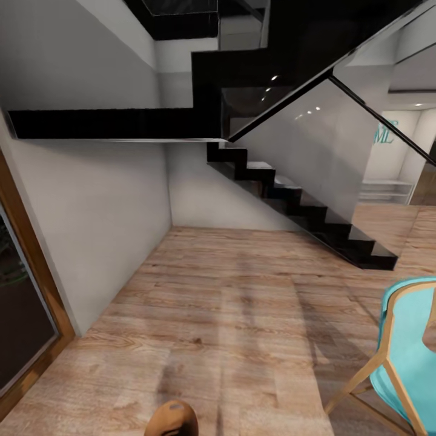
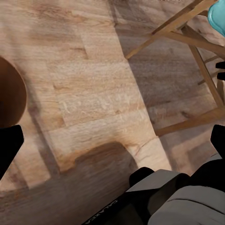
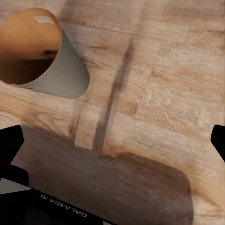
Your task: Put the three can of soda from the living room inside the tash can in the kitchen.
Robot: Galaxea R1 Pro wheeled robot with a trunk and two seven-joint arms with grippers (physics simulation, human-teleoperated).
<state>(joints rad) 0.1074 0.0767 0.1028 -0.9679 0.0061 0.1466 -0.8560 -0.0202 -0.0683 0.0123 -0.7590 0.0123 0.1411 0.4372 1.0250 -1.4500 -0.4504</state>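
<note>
The tash can [image 1: 172, 419] pokes in at the bottom edge of the head view, its brown inside showing. In the right wrist view the tash can [image 3: 70, 65] stands on the wood floor, pale grey outside and brown inside, with an oval slot near the rim. My right gripper [image 3: 112, 150] is open beside it, with only floor between the fingers. In the left wrist view a brown curve of the tash can [image 2: 10, 96] sits at the frame edge, and my left gripper [image 2: 112, 150] is open and holds nothing. No can of soda is in view.
A black staircase [image 1: 303, 209] with a glass side panel rises ahead. A turquoise chair [image 1: 412, 345] with wooden legs [image 2: 187, 42] stands close on the right. A grey wall and a wood-framed door [image 1: 27, 303] run along the left. Light wood floor [image 1: 230, 315] stretches ahead.
</note>
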